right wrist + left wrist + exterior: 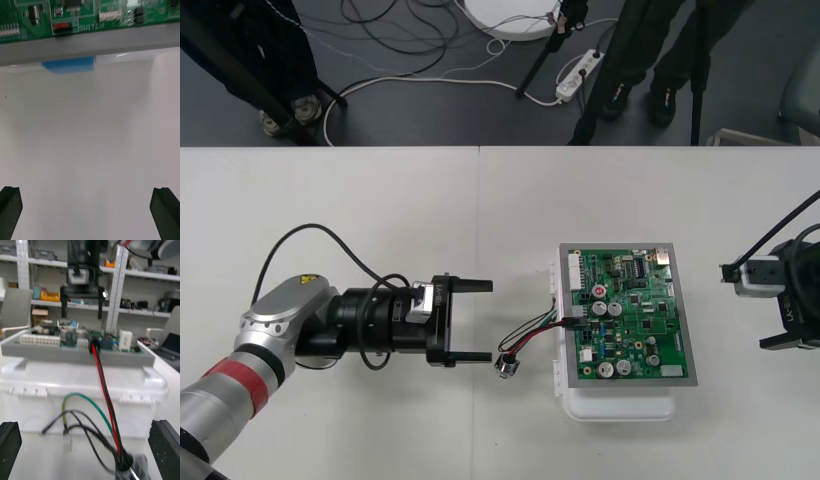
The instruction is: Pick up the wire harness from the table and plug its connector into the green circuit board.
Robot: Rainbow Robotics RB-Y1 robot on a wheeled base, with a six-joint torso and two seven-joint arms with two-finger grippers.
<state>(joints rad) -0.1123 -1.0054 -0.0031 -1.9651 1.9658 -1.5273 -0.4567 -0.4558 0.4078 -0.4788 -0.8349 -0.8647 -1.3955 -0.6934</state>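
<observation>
1. Closest to the left wrist camera lies the round metal socket (129, 469) of the wire harness (530, 330). It rests on the worktop (380, 210) just ahead of the left gripper (488, 321), nearer one of its fingers than the other.
2. That left gripper is wide open and holds nothing; neither finger looks to be touching the wires or the socket.
3. From the socket the red and black wires run away from the left gripper to the green circuit board (630, 315), which sits on its white base (620, 405). The small black plug (93, 345) stands at a connector on the board edge facing this gripper, with the red and black wires rising straight into it.
4. The right gripper (748, 306) is also open and empty. It waits on the far side of the board from the left gripper, well apart from the harness.
5. Judged from this, the task is at or near its end: the harness has been carried over, the plug looks seated, and the wires are released.
6. How deeply the plug sits cannot be told. What seems left is to confirm it is fully home and draw the arms back.
</observation>
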